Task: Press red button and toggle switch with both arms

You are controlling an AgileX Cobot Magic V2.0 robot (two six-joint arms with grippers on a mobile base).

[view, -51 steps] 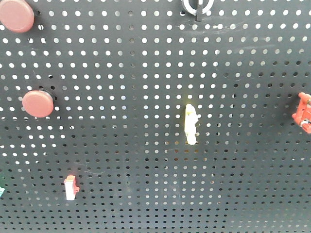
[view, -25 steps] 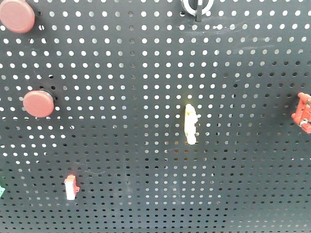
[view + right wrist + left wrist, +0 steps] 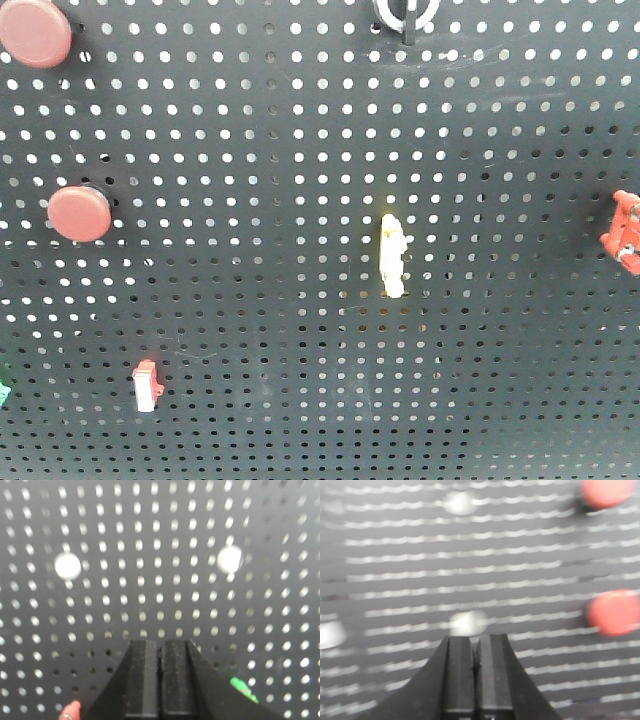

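In the front view a dark pegboard (image 3: 300,150) carries two round dull-red buttons. The larger red button (image 3: 35,32) is at the top left, partly cut off. The smaller red button (image 3: 80,213) is below it. Both show blurred in the left wrist view, the upper (image 3: 606,491) and the lower (image 3: 615,612). My left gripper (image 3: 475,639) is shut and empty, left of and below them. My right gripper (image 3: 161,643) is shut and empty, facing the board. A red-tipped lever with a metal ring (image 3: 70,711) sits at its lower left. Neither gripper shows in the front view.
A pale yellow switch (image 3: 393,255) is mid-board, a small red-and-white switch (image 3: 146,386) lower left, a red part (image 3: 625,232) at the right edge, a white ring on a black hook (image 3: 405,15) at the top. A green piece (image 3: 243,689) lies right of my right gripper.
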